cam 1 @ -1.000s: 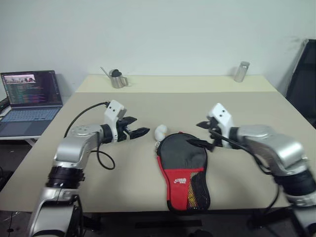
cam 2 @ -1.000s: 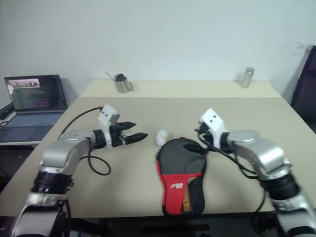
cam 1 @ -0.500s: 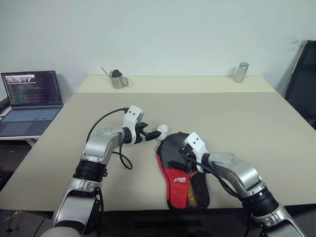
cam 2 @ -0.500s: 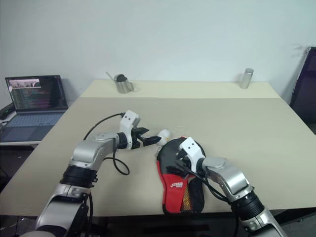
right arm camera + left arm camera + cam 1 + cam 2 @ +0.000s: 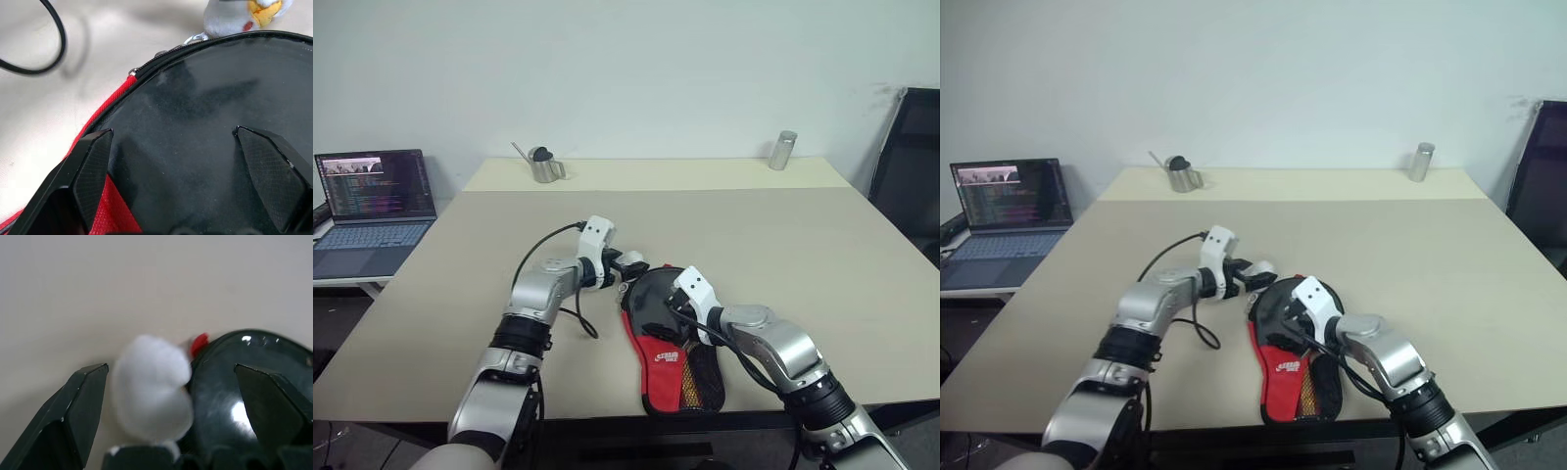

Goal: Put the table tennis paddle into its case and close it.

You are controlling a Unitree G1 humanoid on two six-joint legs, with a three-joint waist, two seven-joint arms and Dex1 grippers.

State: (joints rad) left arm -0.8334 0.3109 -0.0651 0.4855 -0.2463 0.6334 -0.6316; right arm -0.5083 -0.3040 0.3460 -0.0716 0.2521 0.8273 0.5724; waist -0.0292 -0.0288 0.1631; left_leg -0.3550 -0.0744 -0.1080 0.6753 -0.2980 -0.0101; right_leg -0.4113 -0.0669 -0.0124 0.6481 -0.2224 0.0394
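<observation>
The case (image 5: 677, 364) lies flat near the table's front edge, round black part farther from me, red mesh part nearer. Its white plush charm (image 5: 151, 387) rests on the table at the far rim, by the zipper edge (image 5: 146, 66). My left gripper (image 5: 632, 262) is open, one finger on each side of the charm. My right gripper (image 5: 668, 309) is open, low over the case's black round part (image 5: 195, 107) with nothing between its fingers. The paddle is hidden; I cannot tell whether it is inside the case.
An open laptop (image 5: 372, 201) sits on a side table at the left. A metal cup (image 5: 545, 164) and a metal can (image 5: 783, 150) stand at the far edge. A black chair (image 5: 913, 166) is at the right. The left arm's cable (image 5: 570, 315) loops onto the table.
My left gripper has moved right and slightly down until it straddles the charm. My right gripper dropped onto the case's black part, then held still. Both stay open.
</observation>
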